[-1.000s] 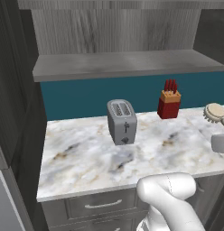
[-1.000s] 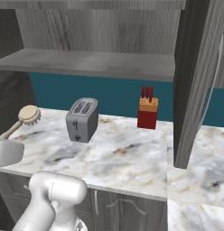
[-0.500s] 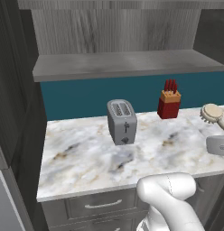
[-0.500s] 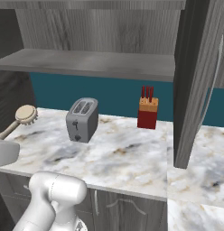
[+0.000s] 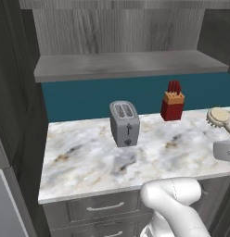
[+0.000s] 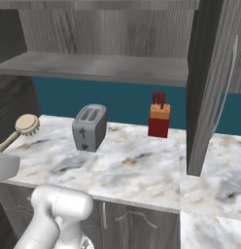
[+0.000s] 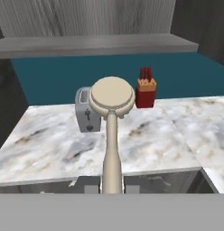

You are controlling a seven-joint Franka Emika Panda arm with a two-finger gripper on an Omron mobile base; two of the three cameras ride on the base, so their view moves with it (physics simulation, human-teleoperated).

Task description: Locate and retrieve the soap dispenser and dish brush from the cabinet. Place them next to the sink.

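With its jaws clenched on the thin handle, the gripper (image 7: 112,189) holds the dish brush (image 7: 112,106) up above the marble counter (image 7: 50,144), round head pointing away from the hand. From the left base view the brush head shows at the right edge, over the counter's right end, well apart from the grey toaster (image 5: 124,123) and the red knife block (image 5: 172,104) by the teal wall. Over these runs the cabinet (image 5: 130,65) with its flat grey shelf board.

The white-and-grey marbled stone counter (image 5: 84,157) carries 2 things: a grey 2-slot toaster (image 5: 124,123), and right of the toaster, a red knife block (image 5: 172,105).
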